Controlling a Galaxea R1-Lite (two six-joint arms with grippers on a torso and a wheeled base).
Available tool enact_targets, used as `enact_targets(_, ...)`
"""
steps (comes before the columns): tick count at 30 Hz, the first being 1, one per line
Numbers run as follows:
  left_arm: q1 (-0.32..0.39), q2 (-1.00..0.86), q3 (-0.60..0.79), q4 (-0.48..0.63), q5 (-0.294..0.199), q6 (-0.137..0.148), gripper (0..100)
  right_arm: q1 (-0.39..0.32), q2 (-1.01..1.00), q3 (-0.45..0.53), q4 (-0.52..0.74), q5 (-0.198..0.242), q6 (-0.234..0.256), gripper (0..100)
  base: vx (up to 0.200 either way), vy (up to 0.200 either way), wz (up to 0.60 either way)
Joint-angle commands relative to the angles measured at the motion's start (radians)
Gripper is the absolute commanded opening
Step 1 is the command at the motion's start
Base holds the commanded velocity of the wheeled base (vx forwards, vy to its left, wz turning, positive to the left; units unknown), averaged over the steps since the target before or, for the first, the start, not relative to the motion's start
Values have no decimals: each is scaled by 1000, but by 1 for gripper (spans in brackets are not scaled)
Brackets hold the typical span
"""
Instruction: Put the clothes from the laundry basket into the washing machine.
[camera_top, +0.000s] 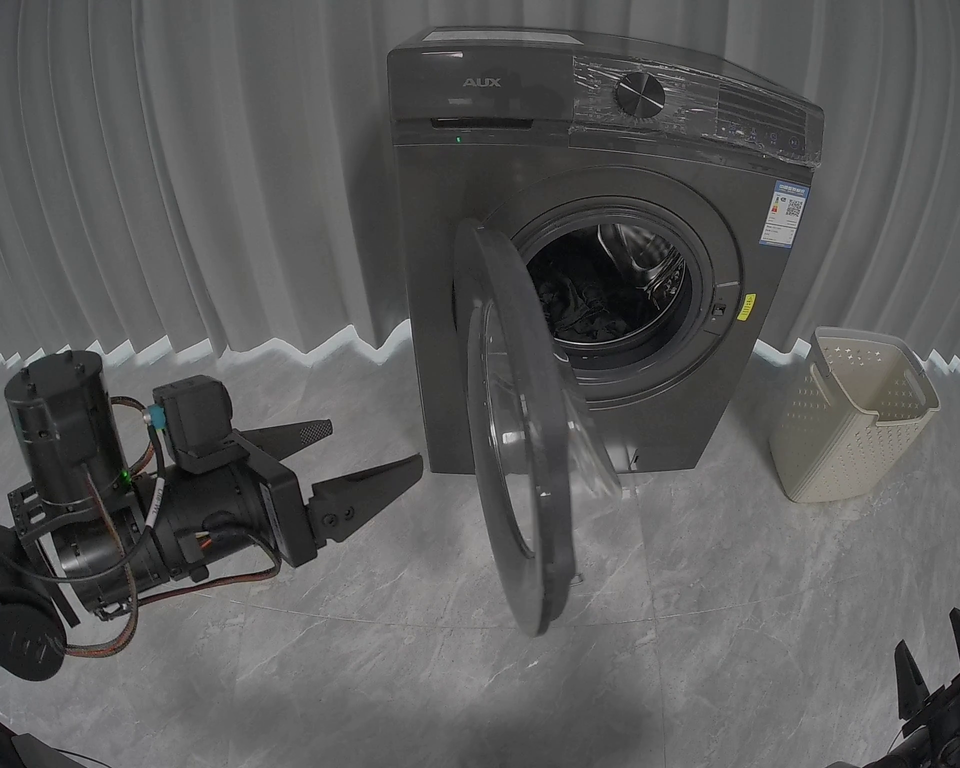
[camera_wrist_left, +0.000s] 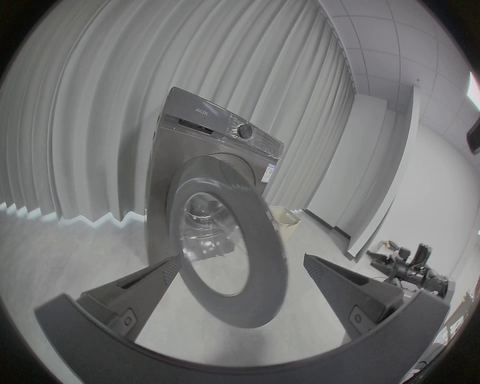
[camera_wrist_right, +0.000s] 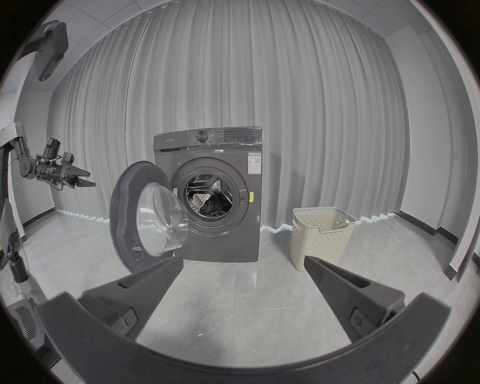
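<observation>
— What was nearest?
— The left tool (camera_top: 375, 445), spread wide and gripping nothing, hung above the grey stone-patterned floor (camera_top: 400, 650). The right tool (camera_wrist_right: 242, 260) was likewise released, low on the right
— And beyond?
— The door (camera_top: 545, 450) stood open, angled toward the left tool. Behind it the washing machine (camera_top: 600, 150) held dark clothes (camera_top: 580, 300) in its drum. The laundry basket (camera_top: 850, 420) sat on the floor near the machine's right side, and a pale pleated curtain (camera_top: 200, 180) closed off the room

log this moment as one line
door open | clothes in drum | laundry basket looks empty | left gripper open | right gripper open
</observation>
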Motion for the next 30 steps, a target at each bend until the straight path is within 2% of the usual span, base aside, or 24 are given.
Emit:
enact_targets(1, -2, 63, -14, -9, 37, 37, 100, 0, -16, 18, -1, 0, 0, 100, 0, 0, 0)
enact_targets(2, -3, 92, -25, -17, 56, 52, 100, 0, -16, 18, 1, 0, 0, 100, 0, 0, 0)
enact_targets(8, 0, 175, -63, -86, 89, 49, 100, 0, -16, 18, 1, 0, 0, 100, 0, 0, 0)
enact_targets(16, -3, 457, -280, -178, 147, 40, 100, 0, -16, 18, -1, 0, 0, 100, 0, 0, 0)
enact_targets(20, -6, 572, -433, -175, 181, 11, 100, 0, -16, 18, -1, 0, 0, 100, 0, 0, 0)
enact_targets(23, -23, 635, -518, -167, 185, -14, 100, 0, -16, 18, -1, 0, 0, 100, 0, 0, 0)
enact_targets(26, -31, 675, -576, -161, 195, -20, 100, 0, -16, 18, -1, 0, 0, 100, 0, 0, 0)
enact_targets(28, -42, 745, -671, -155, 214, -38, 100, 0, -16, 18, -1, 0, 0, 100, 0, 0, 0)
enact_targets(30, -57, 775, -731, -157, 222, -80, 100, 0, -16, 18, -1, 0, 0, 100, 0, 0, 0)
